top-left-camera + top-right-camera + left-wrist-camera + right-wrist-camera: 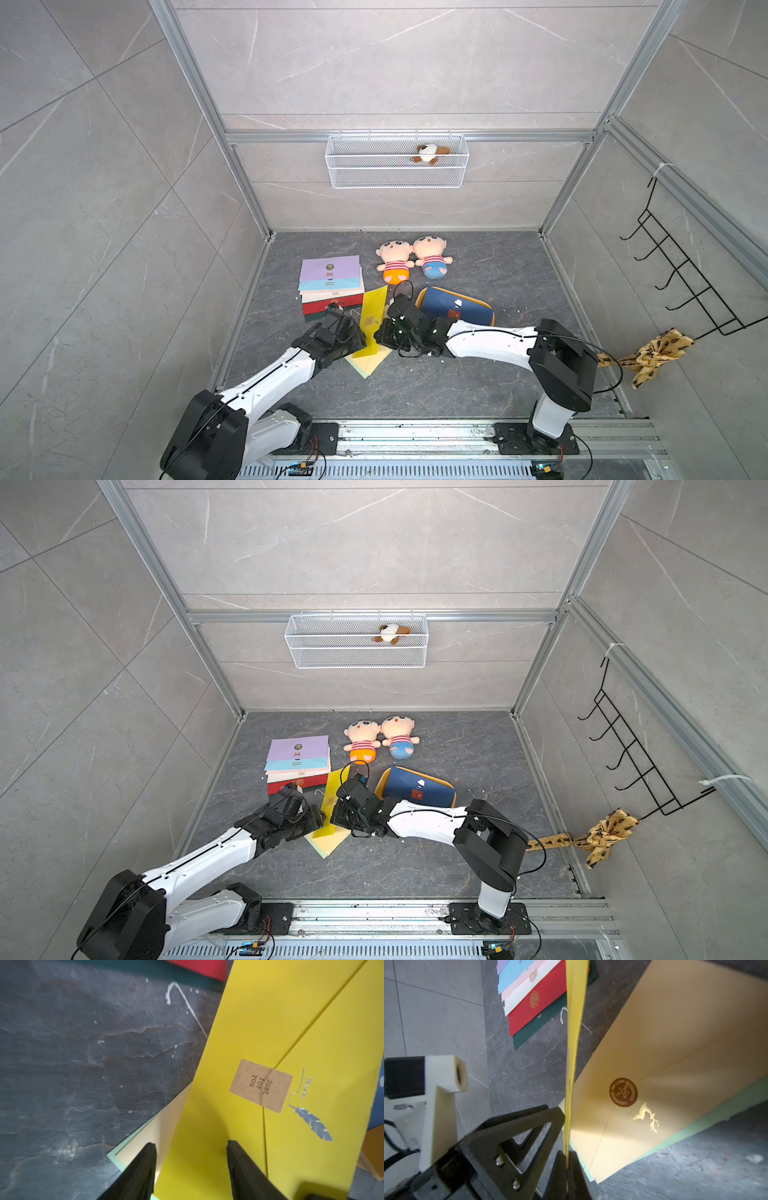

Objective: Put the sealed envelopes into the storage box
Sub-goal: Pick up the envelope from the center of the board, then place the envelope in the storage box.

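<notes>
Sealed envelopes in three groups on the dark table. A yellow envelope stands on its long edge between the two arms, tilted and raised off the surface. The right gripper pinches it: in the right wrist view the paper runs edge-on between jaws pressed together. The left gripper has its jaws spread, with one finger in front of the yellow face and nothing clamped. A rectangular kraft sticker reading "just for you" seals the flap beside a silver feather print. Below the raised envelope lies a cream envelope with a round brown seal, resting on a mint-green envelope. To the robot's left sits a fanned stack: lilac on top, then blue, cream, red and dark green. The storage box lies just to the right of the raised envelope and holds a navy envelope. Two plush dolls lie behind it.
</notes>
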Robot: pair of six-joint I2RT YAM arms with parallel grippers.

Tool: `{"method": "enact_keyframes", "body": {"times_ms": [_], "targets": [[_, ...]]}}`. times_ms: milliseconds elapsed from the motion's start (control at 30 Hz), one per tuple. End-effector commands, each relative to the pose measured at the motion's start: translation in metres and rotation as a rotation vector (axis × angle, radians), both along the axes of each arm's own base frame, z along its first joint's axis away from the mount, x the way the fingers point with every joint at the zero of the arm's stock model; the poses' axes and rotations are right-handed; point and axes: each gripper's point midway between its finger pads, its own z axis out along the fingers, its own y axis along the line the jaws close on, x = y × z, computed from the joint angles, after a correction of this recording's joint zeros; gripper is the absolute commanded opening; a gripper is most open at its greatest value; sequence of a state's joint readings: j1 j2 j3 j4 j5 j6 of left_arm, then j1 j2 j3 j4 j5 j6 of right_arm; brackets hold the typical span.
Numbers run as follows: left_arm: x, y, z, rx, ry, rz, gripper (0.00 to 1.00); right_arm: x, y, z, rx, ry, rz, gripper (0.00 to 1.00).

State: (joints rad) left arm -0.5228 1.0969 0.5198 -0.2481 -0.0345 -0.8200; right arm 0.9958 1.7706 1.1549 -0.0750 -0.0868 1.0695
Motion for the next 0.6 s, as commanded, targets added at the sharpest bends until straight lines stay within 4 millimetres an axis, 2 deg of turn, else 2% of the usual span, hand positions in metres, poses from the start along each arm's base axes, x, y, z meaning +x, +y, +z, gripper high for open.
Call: {"method": "enact_keyframes", "body": {"times_ms": [0,167,333,467,567], "targets": [[0.005,0.014,0.028,0.028,-0.061,0.068,0.63,0.002,-0.013,0.036,-0.160,-0.165,0.206,0.00],[0.000,0.021,0.034,0.054,-0.060,0.071,0.64,0.009,-0.041,0.090,-0.335,-0.373,0.467,0.00],[-0.003,0.024,0.039,0.053,-0.068,0.075,0.65,0.023,-0.106,0.133,-0.566,-0.508,0.666,0.00],[-0.002,0.023,0.042,0.055,-0.076,0.066,0.65,0.033,-0.163,0.149,-0.723,-0.501,0.757,0.00],[-0.002,0.022,0.039,0.063,-0.065,0.060,0.65,0.034,-0.193,0.145,-0.798,-0.441,0.828,0.00]]}}
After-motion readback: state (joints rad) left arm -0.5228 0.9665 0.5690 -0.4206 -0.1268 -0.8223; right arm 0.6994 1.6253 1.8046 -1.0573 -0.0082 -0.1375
